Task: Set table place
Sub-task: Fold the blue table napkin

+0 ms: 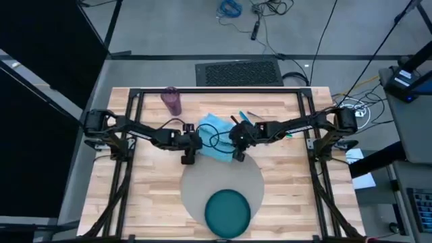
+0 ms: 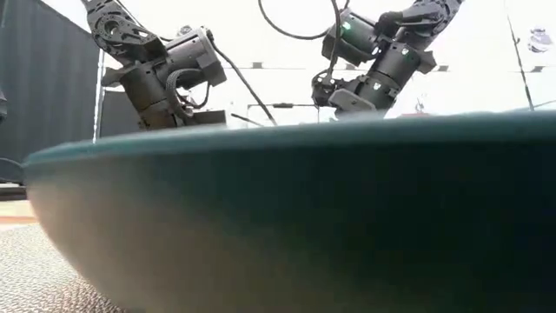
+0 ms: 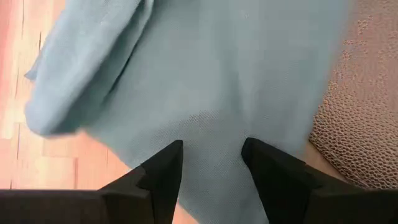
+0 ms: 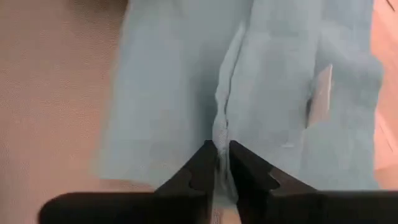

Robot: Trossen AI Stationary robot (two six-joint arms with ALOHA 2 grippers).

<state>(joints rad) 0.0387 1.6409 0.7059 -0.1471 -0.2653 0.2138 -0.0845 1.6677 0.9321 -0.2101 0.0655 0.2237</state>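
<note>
Teal plate (image 1: 227, 213) sits at the near edge of the round mat (image 1: 202, 182). Behind the mat, the light-blue napkin (image 1: 214, 127) lies on the tabletop (image 1: 148, 196). Left end effector (image 3: 211, 163), fingers parted, hovers over the napkin; right end effector (image 4: 222, 163) pinches a napkin fold.

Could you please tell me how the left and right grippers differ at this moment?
The left gripper has its fingers spread open over the light-blue napkin, while the right gripper is nearly closed, pinching a fold of it. The left gripper is at the napkin's left edge, the right gripper at its right edge. Both hang just above the napkin.
</note>
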